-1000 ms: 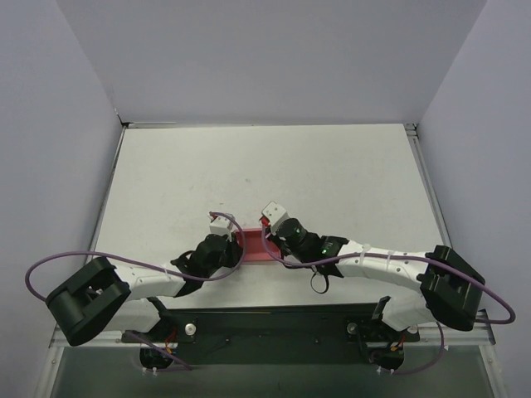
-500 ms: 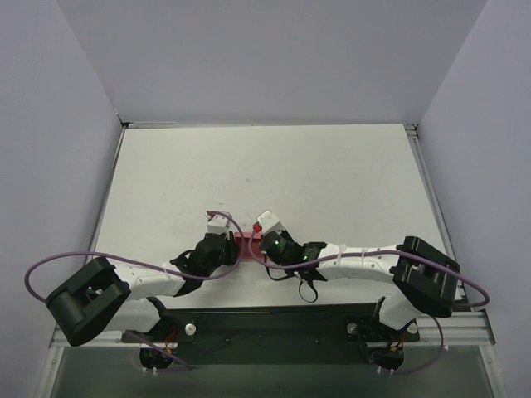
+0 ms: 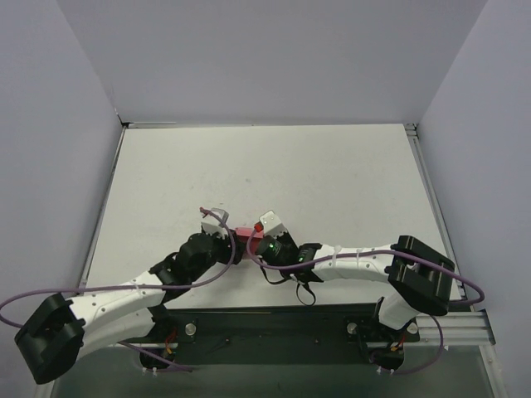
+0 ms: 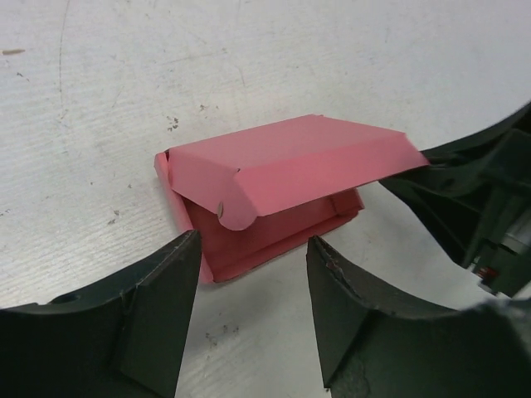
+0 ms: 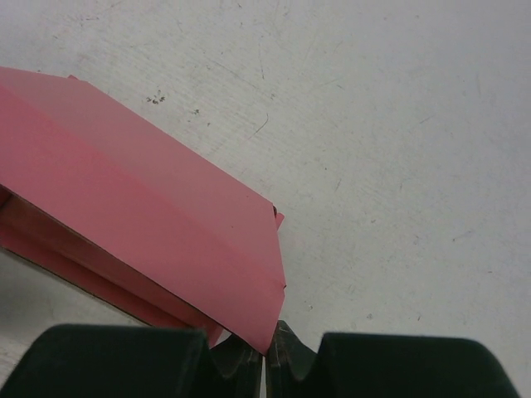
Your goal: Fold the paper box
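The paper box [image 4: 274,186] is a small pink-red card piece lying on the white table [image 4: 348,75], its lid flap lifted over a shallow tray. In the top view the paper box [image 3: 244,233] shows only as a sliver between the two wrists. My left gripper [image 4: 253,249] is open, its dark fingers [image 4: 158,307] just short of the box's near edge and nothing between them. My right gripper [image 5: 267,355] is shut on the lid flap's corner [image 5: 261,319], holding the flap up. The right gripper's body [image 4: 477,207] shows at the flap's right end.
Pale walls [image 3: 265,58] enclose the table on three sides. A black rail [image 3: 265,319] with the arm bases runs along the near edge. Purple cables [image 3: 224,265] loop off both arms. Bare table surface [image 3: 274,166] lies beyond the box.
My left gripper has opened and let go of the box, and its arm has swung lower left. The right gripper has moved down, still gripping the flap.
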You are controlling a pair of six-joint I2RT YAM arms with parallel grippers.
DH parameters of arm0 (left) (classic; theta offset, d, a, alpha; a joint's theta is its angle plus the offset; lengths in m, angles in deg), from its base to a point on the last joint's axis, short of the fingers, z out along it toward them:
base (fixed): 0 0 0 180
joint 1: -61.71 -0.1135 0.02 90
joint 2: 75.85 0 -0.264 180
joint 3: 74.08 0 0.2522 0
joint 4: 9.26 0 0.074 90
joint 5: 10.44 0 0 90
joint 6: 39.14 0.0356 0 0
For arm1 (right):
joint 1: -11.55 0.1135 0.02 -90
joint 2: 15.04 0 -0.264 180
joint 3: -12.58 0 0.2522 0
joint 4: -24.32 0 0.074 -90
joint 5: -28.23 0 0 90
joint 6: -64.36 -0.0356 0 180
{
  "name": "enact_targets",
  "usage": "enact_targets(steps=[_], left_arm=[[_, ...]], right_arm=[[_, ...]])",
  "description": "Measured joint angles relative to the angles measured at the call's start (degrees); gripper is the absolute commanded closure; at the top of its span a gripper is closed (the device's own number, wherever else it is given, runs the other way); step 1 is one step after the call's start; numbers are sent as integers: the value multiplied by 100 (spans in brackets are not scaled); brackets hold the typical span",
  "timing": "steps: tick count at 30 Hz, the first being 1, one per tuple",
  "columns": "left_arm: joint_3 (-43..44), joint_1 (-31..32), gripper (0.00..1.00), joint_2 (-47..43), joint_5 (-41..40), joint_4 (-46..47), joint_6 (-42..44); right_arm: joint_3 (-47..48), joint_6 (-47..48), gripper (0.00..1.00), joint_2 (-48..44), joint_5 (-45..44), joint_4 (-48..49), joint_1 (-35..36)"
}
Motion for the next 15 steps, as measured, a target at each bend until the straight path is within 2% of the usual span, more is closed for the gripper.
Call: enact_targets(steps=[8, 11, 13, 15], left_arm=[[221, -101, 33, -1670, 13, -1585, 70], [490, -306, 23, -1753, 42, -1910, -48], [774, -535, 16, -1582, 114, -2024, -216], [1165, -796, 14, -1198, 260, -2090, -411]], right_arm=[[57, -66, 93, 66, -76, -61, 2], [74, -70, 94, 74, -85, -66, 7], [94, -68, 94, 79, -85, -70, 7], [103, -70, 93, 87, -90, -72, 7]])
